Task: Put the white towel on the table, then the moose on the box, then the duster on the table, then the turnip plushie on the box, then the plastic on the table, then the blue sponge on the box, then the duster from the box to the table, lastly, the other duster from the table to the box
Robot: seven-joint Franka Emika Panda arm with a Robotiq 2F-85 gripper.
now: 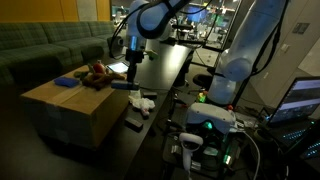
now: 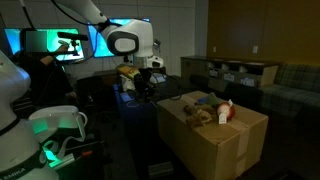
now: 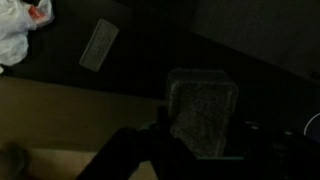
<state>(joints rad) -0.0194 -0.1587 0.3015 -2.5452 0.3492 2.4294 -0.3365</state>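
block (image 3: pixel 205 112): solid grey oblong, speckled surface, seen against black table (image 3: pixel 160 40); hand (image 1: pixel 131 56) gripping it

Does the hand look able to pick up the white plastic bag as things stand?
Probably not yet: the hand seems closed on the grey block. The white plastic bag itself lies uncovered on the table.

Quantities: one brown cardboard box (image 1: pixel 70 118), one glossy black table (image 1: pixel 165 66), one white plastic bag (image 1: pixel 142 102), one flat blue sponge (image 1: pixel 67 83), some solid grey blocks (image 3: pixel 205 115).
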